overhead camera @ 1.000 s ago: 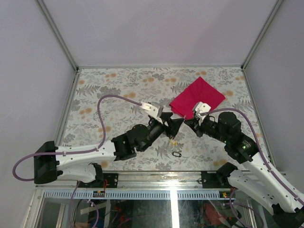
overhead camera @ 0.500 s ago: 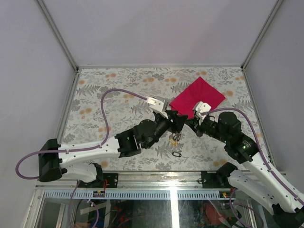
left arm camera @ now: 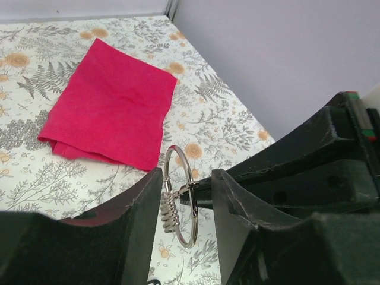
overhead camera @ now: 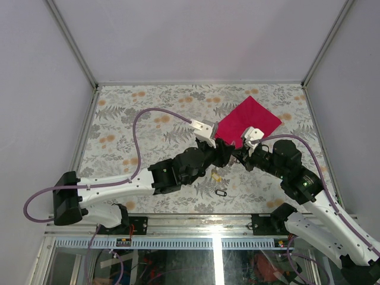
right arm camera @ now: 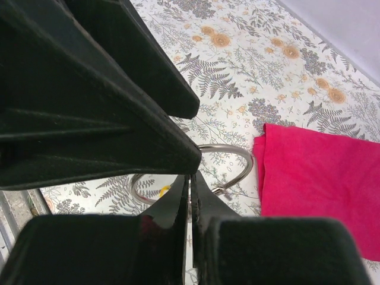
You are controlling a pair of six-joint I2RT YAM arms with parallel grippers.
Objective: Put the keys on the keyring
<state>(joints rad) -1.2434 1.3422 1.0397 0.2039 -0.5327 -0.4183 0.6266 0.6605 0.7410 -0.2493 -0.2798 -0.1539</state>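
Keyring (left arm camera: 187, 166): right end effector (right arm camera: 190, 179) pinches; left end effector (left arm camera: 187, 175) half-open astride.

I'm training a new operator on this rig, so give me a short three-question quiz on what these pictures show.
1. What colour is the cloth on the table?
2. What sits between the fingers of the left gripper? A the cloth, B the keyring, C nothing.
3. True or false: the fingers of the right gripper stand wide open.
Key: 1 red. 2 B. 3 false, they are shut on the keyring.
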